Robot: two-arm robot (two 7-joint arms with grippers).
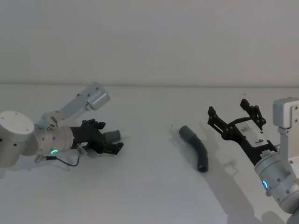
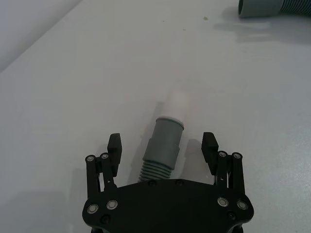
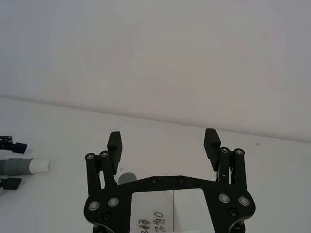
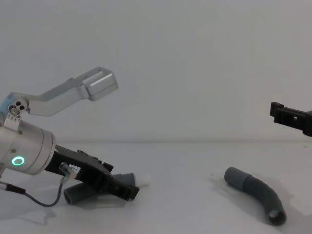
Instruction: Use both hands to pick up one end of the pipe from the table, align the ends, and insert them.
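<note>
Toward the left side of the plain white matte table [image 1: 149,191], my left black two-finger gripper [image 2: 162,141] sits low, almost flat to the surface (the green ring on its silver wrist [image 4: 18,161] is lit). Its fingers [image 2: 114,145] stand apart, one on each side of the first short dark grey ribbed hose piece [image 4: 77,194], with a gap showing between each finger and the hose, so nothing is clamped. They bracket the smooth grey cylindrical cuff [image 2: 164,138]. The narrower white tip [image 2: 176,104] juts out past the fingertips and points toward the middle of the table.

The second curved dark grey ribbed hose piece [image 1: 197,149] lies flat on the table right of the middle, well apart from the first. Its smooth grey cuff [image 1: 185,132] is the end nearer the far edge and faces toward my left gripper; the ribbed open end curls toward the near edge.

Near the table's right side, my right black two-finger gripper [image 3: 163,140] hangs clear above the surface, beside that second piece and not touching it. Its fingers are spread wide with nothing between them.
</note>
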